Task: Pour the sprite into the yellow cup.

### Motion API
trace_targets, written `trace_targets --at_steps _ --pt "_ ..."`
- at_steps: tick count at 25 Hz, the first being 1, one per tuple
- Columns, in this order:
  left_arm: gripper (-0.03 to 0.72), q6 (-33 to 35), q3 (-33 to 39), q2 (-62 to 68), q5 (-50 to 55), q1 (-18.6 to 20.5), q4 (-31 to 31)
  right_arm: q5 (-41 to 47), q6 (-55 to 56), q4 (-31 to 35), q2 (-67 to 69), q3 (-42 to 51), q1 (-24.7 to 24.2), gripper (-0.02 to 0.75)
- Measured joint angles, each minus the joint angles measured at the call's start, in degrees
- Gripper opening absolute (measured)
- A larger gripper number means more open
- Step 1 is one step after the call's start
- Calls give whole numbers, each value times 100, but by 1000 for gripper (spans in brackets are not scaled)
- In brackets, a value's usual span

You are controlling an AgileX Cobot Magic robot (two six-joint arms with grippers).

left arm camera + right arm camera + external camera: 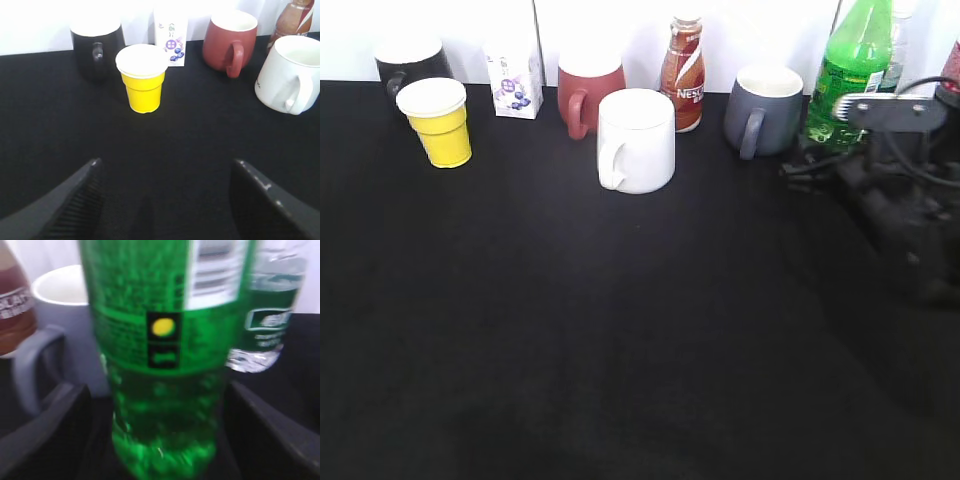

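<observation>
1. The sprite is seen upright at the back right of the surface, framed between the spread fingers of the right end effector; contact cannot be told, since the view is blurred.
2. Its long axis is held vertical, so a sideways grasp is suggested.
3. The yellow cup is found far left, straight ahead of the left end effector, which is spread and empty.
4. A black cloth is laid over the surface, and a white wall is seen behind.

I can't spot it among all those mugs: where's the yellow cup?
In the exterior view, the yellow cup stands at the table's far left, just in front of the black mug, left of the small blueberry carton.
</observation>
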Motion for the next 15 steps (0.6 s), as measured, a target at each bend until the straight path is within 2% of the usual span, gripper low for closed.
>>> trace_targets --at_steps 2,4,5,6,7,8,9,10,11,12,13,14,15 --pt "585 0 0 0 0 0 -7 20 0 0 -392 286 0 619" --pt "584 0 0 0 49 0 -102 1196 -92 0 -1495 598 0 612" --pt "584 0 -41 0 289 0 -193 2086 -359 0 -2137 609 0 605" --pt "584 0 -148 0 615 0 -239 2571 -568 0 -2478 596 0 600" --pt "584 0 -281 0 899 0 -253 3746 -875 46 -3092 473 0 594" --pt "584 0 -414 0 1219 0 -289 5464 -1095 65 -3910 78 0 594" --pt "584 0 -525 0 1571 0 -289 6210 -1103 65 -4137 -97 0 594" --pt "584 0 -651 0 2041 0 -484 7762 -989 -49 -4577 -609 0 594" --pt "584 0 -767 0 2508 0 -724 8335 -808 -206 -4664 -842 0 594" --pt "584 0 -884 0 3024 0 -991 9966 -25 -994 -4746 -1363 0 594" --pt "584 0 -997 -6 3516 0 -1175 10888 560 -1653 -4753 -1648 0 594" --pt "578 28 -1135 -23 4059 0 -1266 11539 804 -2052 -4803 -1774 0 594" --pt "569 225 -1313 -51 4696 0 -1320 11836 908 -2211 -4962 -1805 0 592"
